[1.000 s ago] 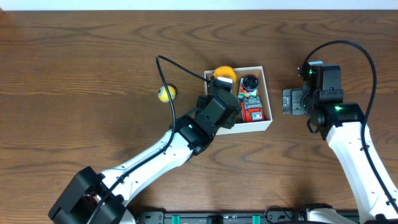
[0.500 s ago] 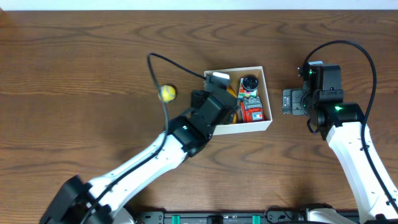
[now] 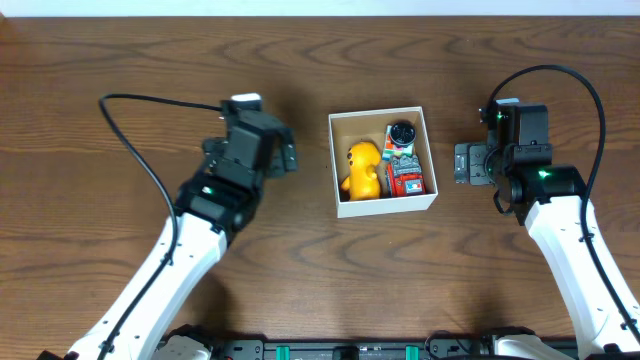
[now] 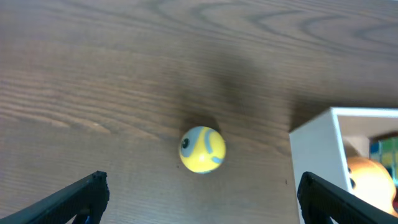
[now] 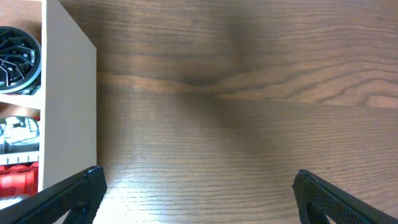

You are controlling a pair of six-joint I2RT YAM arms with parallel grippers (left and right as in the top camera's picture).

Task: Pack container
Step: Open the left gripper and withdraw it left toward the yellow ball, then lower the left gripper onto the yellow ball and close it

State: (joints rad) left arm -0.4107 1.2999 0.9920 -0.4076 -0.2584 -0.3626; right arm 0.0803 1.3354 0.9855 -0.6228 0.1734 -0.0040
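Checking in from the remote station; the container (image 3: 388, 206) sits near the middle of the tabletop (image 3: 120, 80), a bit toward the right edge, and its white wall also shows at the edge of both wrist views. Inside it a yellow toy (image 3: 362, 168) lies along the left wall, a red toy (image 3: 407, 180) is at the front right corner, and a dark round thing (image 3: 401, 133) sits in the far right corner (might be a little dial, it's too small for me to tell). The left gripper (image 3: 283, 160) hangs over the wood just left of the container, apart from it, jaws spread wide with nothing between them; on the left wrist cam a small yellow ball (image 4: 202, 149) with grey markings lies on the table just ahead of the fingers (image 4: 81, 196), near the container's corner; from overhead the ball is hidden under that gripper. The right gripper (image 3: 468, 163) is just beside the container's right wall, also wide and empty; its cam shows only bare wood between the fingers (image 5: 68, 196).
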